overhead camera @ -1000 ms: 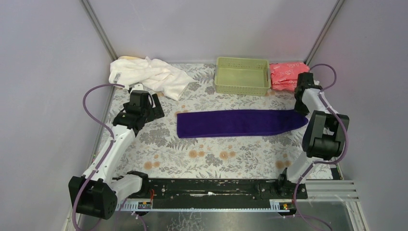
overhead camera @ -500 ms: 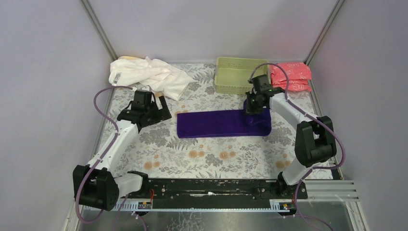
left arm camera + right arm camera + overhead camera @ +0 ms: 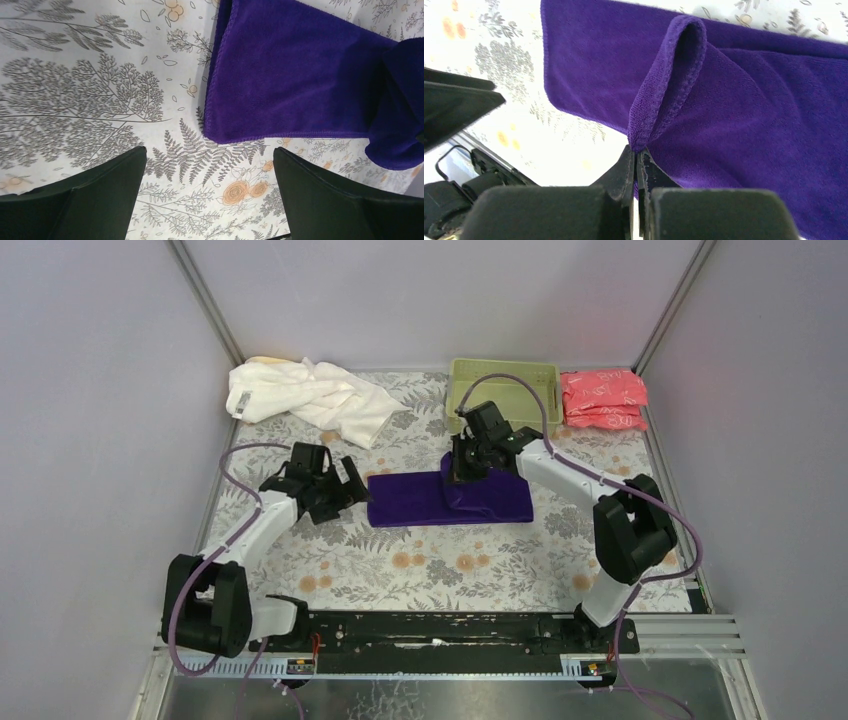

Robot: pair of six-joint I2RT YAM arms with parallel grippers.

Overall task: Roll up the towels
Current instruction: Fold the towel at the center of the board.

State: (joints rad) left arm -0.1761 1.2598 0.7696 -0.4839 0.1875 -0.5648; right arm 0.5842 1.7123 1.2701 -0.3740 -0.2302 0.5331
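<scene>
Right claw (image 3: 638,151) has dragged the purple towel (image 3: 410,502) leftward, pinching its hem; left claw (image 3: 210,154) spread wide

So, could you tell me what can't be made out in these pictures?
- Yellow towel: top view, only a sliver shows behind the white towel; its shape is hidden.
- Purple towel: top view, the right gripper covers the pinched edge; the right wrist view cuts off the rest.
- Basket: top view, the right arm hides its near left corner.
- Left gripper: left wrist view, the bottom edge cuts its fingers.
</scene>
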